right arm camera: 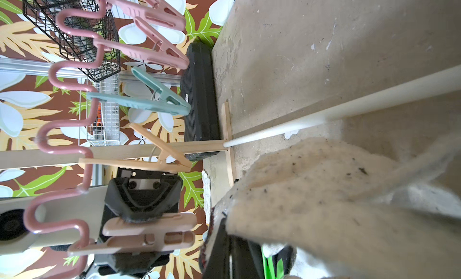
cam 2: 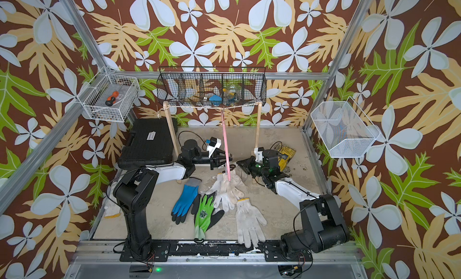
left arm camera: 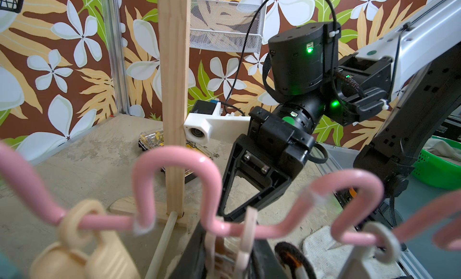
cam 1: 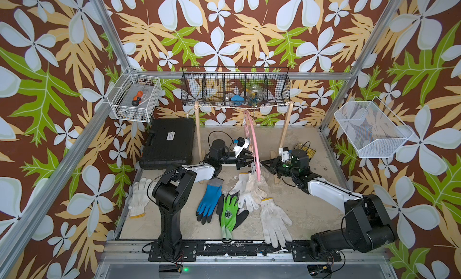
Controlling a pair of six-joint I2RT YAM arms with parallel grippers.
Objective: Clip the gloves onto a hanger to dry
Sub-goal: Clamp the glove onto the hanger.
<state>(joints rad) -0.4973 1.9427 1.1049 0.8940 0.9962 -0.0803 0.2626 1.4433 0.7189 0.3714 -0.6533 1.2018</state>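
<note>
A white glove (cam 1: 274, 223) lies flat at the near edge of the worktop (cam 1: 311, 215), right of the middle, with its tips reaching the edge. Just left of it, a green glove (cam 1: 229, 213) and a blue glove (cam 1: 209, 201) lie side by side. A second white glove (cam 1: 138, 199) lies by the left edge, behind the left arm. A heap of white gloves (cam 1: 250, 190) sits mid-worktop under the hanger (cam 1: 255, 145).

The hanger hangs from the string of a wooden rack (cam 1: 198, 130) and is seen edge on in both top views. The two grippers face each other across its wavy lower bar.

The left gripper (right arm camera: 144, 237) is clamped on a peach clip (right arm camera: 149, 230) that hangs from the bar. Its fingers (right arm camera: 139, 216) press the clip from both sides. The left arm rises from the near edge with its elbow bent high and its forearm level, pointing right.

The right gripper (cam 1: 264, 163) points left, with its jaws together on the cuff of a dirty glove (right arm camera: 324, 203). The cuff is just beside the clip's free end, but I cannot tell whether they touch. The right arm stretches low from the near right corner.

Beyond them, a black case (cam 1: 168, 143) fills the far left corner, and a yellow box (cam 1: 304, 149) lies toward the far right.
</note>
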